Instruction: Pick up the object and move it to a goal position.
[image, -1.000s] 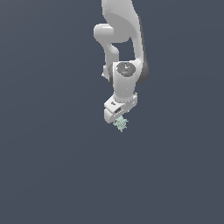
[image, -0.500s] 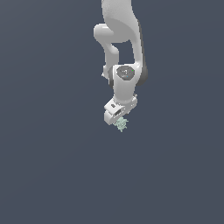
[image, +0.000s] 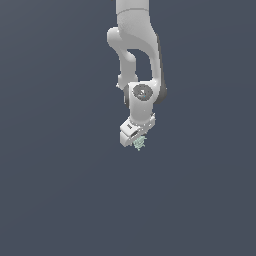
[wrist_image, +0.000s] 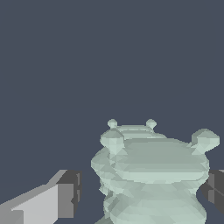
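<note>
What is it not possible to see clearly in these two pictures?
- Exterior view: the object is too small to show its shape, and the gripper partly covers it.
- Wrist view: the picture's edge cuts off the object's lower part.
- Neither view shows the goal position.

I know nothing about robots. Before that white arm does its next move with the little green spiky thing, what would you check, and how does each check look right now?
1. Object located: ok. The pale mint-green lump sits at the tip of the gripper.
2. Object between the fingers: ok. In the wrist view the lump fills the gap, with one finger on each side.
3. Fingers touching it: cannot tell. One dark pad meets its edge; a gap shows on the other side.
4. Lifted off the floor: cannot tell. The plain background gives no cue.
5. Goal position visible: not ok. No marker shows in either view.
6. Path free of obstacles: ok. Nothing else appears nearby.
</note>
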